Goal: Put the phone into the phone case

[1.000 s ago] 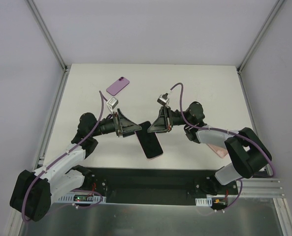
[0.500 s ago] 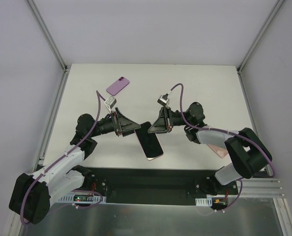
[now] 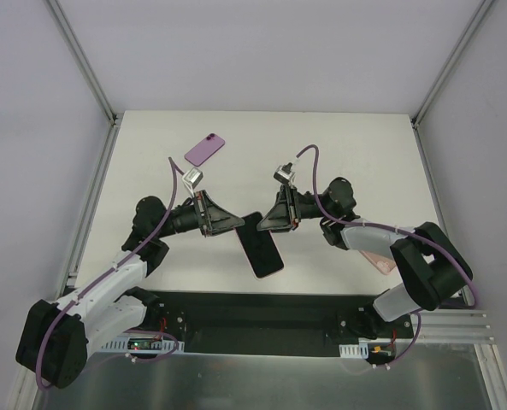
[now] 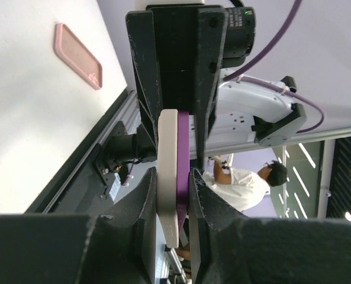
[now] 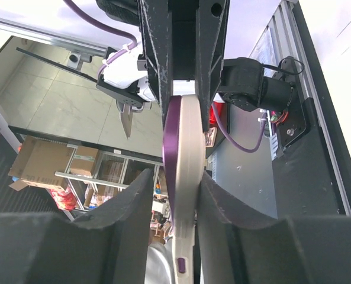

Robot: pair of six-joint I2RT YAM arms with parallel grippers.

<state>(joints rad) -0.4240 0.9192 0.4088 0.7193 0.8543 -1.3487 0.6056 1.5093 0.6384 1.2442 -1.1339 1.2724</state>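
Observation:
A purple phone (image 3: 262, 246) with a dark screen hangs tilted above the table's near middle, pressed against a whitish phone case (image 4: 167, 165). My left gripper (image 3: 236, 224) is shut on both from the left; each pad presses one side of the pair (image 4: 172, 177). From the right, my right gripper (image 3: 267, 224) straddles the same pair's other end. In the right wrist view, one pad touches the case (image 5: 188, 154). A narrow gap separates the other from the phone's purple edge (image 5: 171, 142), so these jaws (image 5: 176, 177) stand slightly open.
A purple phone-shaped item (image 3: 204, 149) lies on the white table (image 3: 356, 145) at the back left. A pink case (image 3: 379, 260) lies near the right arm, also in the left wrist view (image 4: 77, 55). A black rail borders the near edge.
My left gripper has closed onto the phone and case. The right gripper's jaws have loosened a little. The phone has barely shifted.

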